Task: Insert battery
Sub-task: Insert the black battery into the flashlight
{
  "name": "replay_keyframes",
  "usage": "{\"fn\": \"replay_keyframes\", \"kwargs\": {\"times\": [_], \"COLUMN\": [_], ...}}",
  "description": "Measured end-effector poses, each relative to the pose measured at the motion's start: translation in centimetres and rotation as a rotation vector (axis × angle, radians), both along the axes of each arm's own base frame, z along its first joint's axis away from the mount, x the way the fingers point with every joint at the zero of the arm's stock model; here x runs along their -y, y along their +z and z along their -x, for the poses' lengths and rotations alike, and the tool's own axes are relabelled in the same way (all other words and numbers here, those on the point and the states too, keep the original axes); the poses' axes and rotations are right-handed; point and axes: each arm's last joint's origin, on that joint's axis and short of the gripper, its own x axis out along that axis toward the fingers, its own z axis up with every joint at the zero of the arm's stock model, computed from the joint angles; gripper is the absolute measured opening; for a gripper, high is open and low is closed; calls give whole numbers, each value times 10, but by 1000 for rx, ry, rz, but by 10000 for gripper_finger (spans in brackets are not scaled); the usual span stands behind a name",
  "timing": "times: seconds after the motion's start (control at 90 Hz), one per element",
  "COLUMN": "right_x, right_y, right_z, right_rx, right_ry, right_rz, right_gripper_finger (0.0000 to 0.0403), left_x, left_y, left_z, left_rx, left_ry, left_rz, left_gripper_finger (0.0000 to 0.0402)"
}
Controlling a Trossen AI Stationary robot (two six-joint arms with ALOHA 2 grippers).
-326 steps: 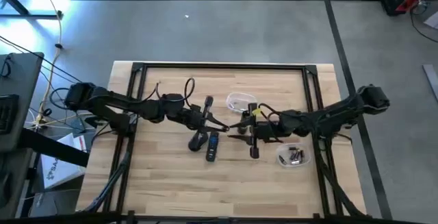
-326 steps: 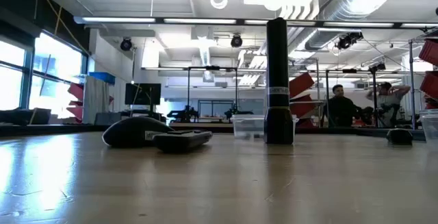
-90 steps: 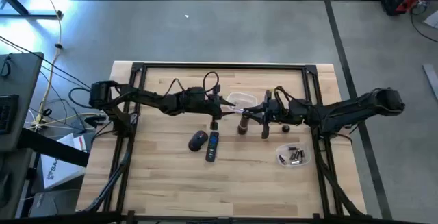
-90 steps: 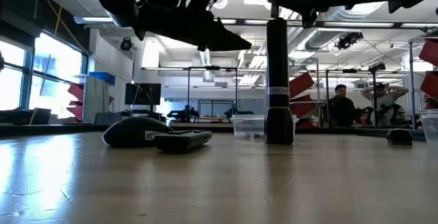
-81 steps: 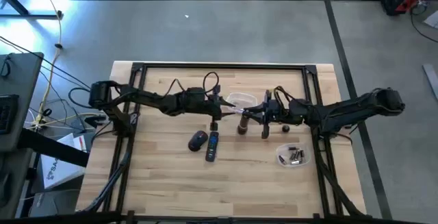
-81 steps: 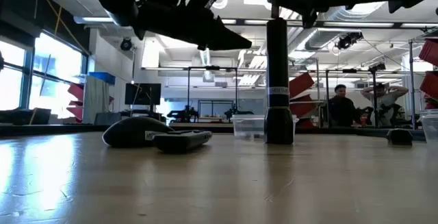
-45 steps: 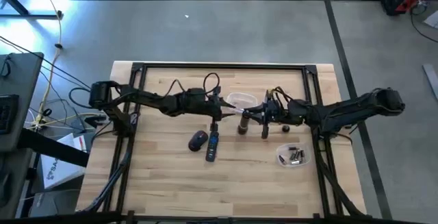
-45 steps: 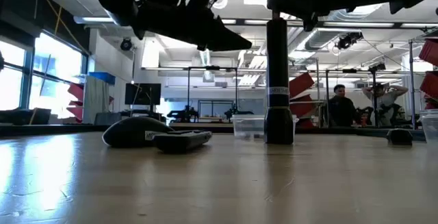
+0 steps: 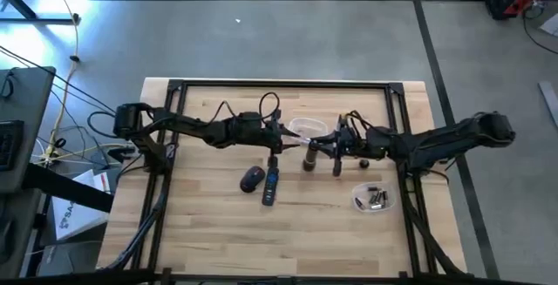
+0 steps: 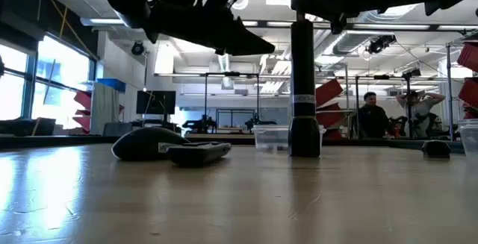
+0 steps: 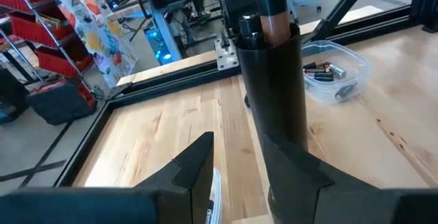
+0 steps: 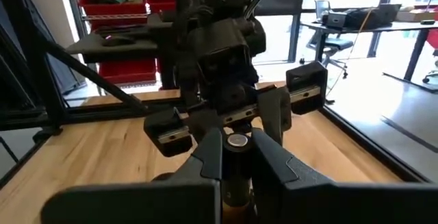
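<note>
Lying nearest on the table [image 9: 200,233] are a black remote [image 9: 270,186] and a dark mouse [image 9: 251,178], with a clear tub of batteries [image 9: 373,200] off to the right. Just beyond them the flashlight [image 9: 308,155] stands upright between the arms, the right gripper [image 12: 233,157] clamped around a battery [image 12: 237,141] at its open top. The left gripper [image 11: 241,157] hangs just left of the tube, fingers spread; another clear tub [image 9: 304,129] sits farther back.

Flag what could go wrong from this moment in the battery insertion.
1. The flashlight stands upright and tall; a sideways push from the right pincer, holding a battery at its top, could tip it.
2. The left pincer is open beside the body, not clamped on it, so it may not steady the flashlight.
</note>
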Motion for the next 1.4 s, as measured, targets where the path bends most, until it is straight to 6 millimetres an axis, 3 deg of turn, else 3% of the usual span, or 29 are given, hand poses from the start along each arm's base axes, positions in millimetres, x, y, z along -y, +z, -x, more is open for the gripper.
{"fn": "replay_keyframes", "kwargs": {"times": [1.4], "right_x": [1], "right_y": [-1], "right_z": [1], "right_rx": [-37], "right_ry": [-24], "right_rz": [-53], "right_gripper_finger": [11], "left_x": [0], "left_y": [0], "left_z": [0], "left_rx": [1], "left_ry": [2], "left_rz": [-1], "left_gripper_finger": [110]}}
